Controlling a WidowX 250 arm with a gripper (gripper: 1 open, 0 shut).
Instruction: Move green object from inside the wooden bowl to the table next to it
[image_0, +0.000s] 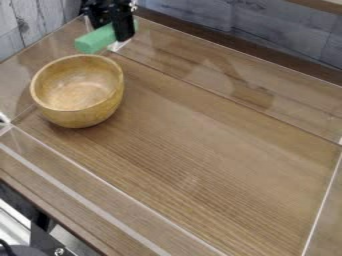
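Note:
The green object (94, 41), a small bright green block, hangs in the air above the far rim of the wooden bowl (78, 90), tilted. My black gripper (104, 32) comes down from the top edge and is shut on the green object's upper right end. The bowl sits at the left of the brown wood-grain table (201, 150), and nothing shows inside it. The fingertips are partly hidden behind the block.
A clear acrylic wall (160, 215) runs around the table's edges. A grey plank wall stands behind the table at the top. The bowl is the only loose item resting on the tabletop.

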